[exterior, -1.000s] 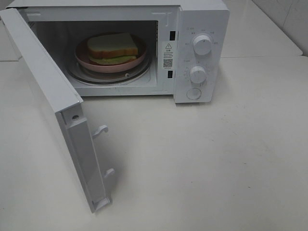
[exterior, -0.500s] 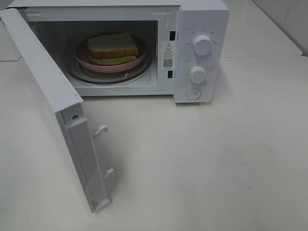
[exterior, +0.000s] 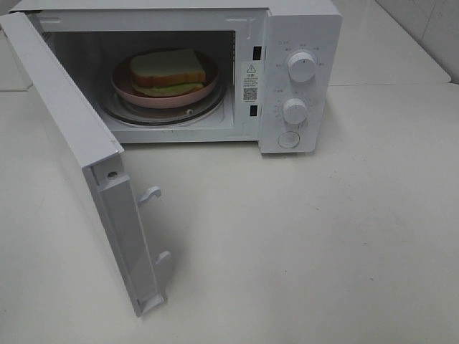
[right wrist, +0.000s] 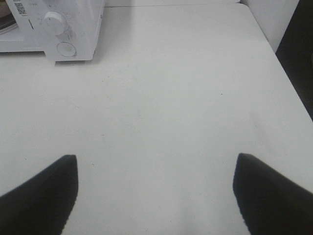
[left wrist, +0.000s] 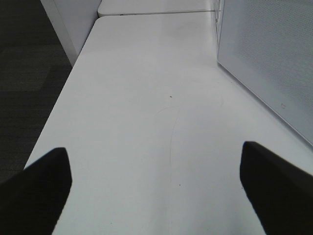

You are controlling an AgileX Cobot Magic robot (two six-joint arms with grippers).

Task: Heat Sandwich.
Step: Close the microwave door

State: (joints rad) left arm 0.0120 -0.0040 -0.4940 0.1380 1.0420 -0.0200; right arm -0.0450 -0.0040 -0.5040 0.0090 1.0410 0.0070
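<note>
Exterior high: sandwich in microwave, sticker writing seemingly illegible; left gripper and right gripper released.

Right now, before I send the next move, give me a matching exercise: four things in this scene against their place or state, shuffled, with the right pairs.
Things:
1. sandwich
2. pink plate
3. microwave door
4. round button

Places or states:
A. swung wide open
B. resting on the glass turntable
C. lying on the pink plate
D. just under the lower knob

Pairs: 1-C, 2-B, 3-A, 4-D
</note>
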